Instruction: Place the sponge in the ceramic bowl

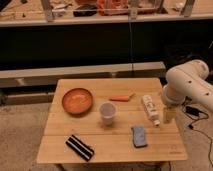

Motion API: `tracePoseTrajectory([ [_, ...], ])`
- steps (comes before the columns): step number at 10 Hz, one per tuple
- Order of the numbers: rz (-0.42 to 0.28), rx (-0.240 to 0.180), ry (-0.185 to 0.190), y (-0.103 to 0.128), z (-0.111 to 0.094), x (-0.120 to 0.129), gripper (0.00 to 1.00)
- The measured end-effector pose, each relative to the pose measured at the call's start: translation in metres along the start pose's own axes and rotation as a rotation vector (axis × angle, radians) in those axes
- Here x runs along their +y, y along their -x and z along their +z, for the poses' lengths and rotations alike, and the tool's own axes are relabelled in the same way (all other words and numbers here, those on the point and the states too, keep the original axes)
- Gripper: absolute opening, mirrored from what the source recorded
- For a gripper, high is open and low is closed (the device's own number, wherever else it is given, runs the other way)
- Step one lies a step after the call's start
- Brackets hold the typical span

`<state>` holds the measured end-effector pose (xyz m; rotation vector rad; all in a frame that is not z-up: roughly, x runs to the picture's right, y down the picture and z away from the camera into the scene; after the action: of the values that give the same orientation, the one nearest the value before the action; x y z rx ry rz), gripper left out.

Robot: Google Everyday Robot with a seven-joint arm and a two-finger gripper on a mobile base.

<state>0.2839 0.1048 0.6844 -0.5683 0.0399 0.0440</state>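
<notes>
The sponge [139,136], a small blue pad, lies flat on the wooden table [107,141] near its front right. The ceramic bowl [77,101], round and orange-brown, sits empty at the table's left. My gripper [169,115] hangs from the white arm [187,85] over the table's right edge, right of and behind the sponge. It stands open with nothing in it and is well apart from both sponge and bowl.
A translucent white cup [107,112] stands mid-table between bowl and sponge. A white bottle-like object [150,109] lies just left of the gripper. A flat orange piece [121,98] lies behind the cup, and a black-and-white striped block [80,147] at the front left. A cable runs on the floor at the right.
</notes>
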Motion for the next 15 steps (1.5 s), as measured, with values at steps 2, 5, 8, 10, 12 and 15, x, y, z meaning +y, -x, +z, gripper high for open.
tracePoseTrajectory([
  [2,0.0,0.0,0.0,0.0,0.0,0.0,0.8],
  [5,0.0,0.0,0.0,0.0,0.0,0.0,0.8],
  [8,-0.001,-0.001,0.0,0.0,0.001,0.0,0.8],
  [10,-0.035,-0.023,0.006,0.016,0.01,0.003,0.8],
  [12,-0.075,-0.05,0.01,0.043,0.018,0.004,0.8],
  [15,-0.096,-0.077,0.019,0.053,0.03,0.008,0.8],
])
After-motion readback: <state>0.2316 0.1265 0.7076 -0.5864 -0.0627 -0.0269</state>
